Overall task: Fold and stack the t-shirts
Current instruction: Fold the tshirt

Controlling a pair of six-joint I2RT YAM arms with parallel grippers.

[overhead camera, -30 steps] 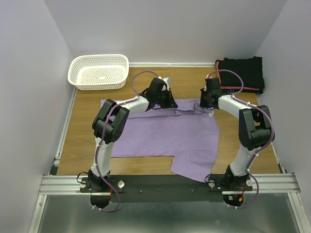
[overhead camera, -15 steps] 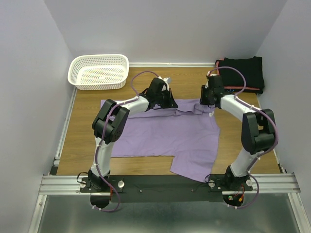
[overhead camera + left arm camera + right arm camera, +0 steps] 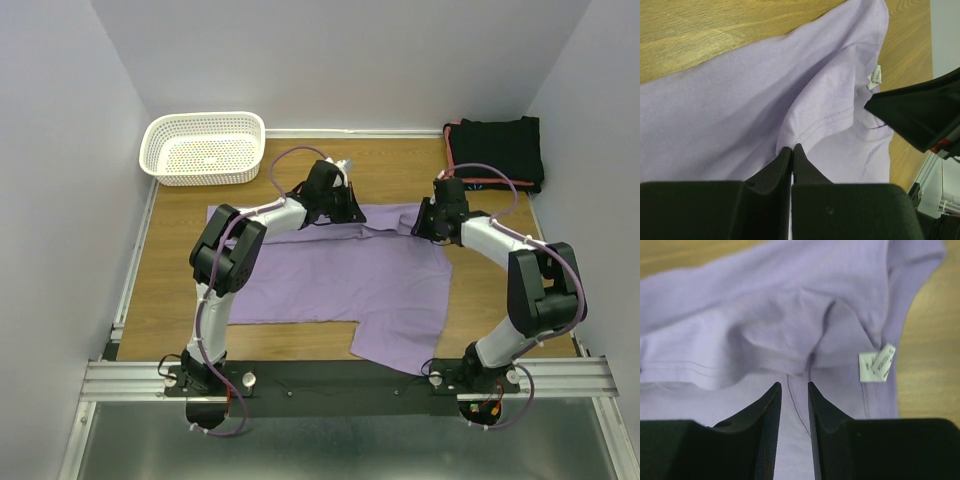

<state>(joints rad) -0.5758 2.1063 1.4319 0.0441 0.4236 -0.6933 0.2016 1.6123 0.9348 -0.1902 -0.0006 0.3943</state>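
A lavender t-shirt (image 3: 340, 275) lies spread flat on the wooden table, partly folded, with one sleeve toward the near edge. My left gripper (image 3: 345, 211) is at the shirt's far edge, and its jaws (image 3: 791, 148) are shut, pinching a puckered fold of the lavender cloth (image 3: 740, 110). My right gripper (image 3: 426, 222) hovers over the far right corner by the collar. It (image 3: 794, 385) stands open with only flat cloth (image 3: 765, 315) below the gap and a white label (image 3: 877, 363) to its right. Folded black t-shirts (image 3: 498, 150), one with a coral-red edge, are stacked at the back right.
A white mesh basket (image 3: 205, 147) stands at the back left corner. Walls close in the table on three sides. Bare wood (image 3: 175, 260) shows left of the shirt and between shirt and black stack. The aluminium rail (image 3: 340, 378) with both arm bases runs along the near edge.
My right gripper has opened, letting go of the shirt's far edge, and its arm has shifted slightly right and nearer. The left gripper has kept its pinch and place.
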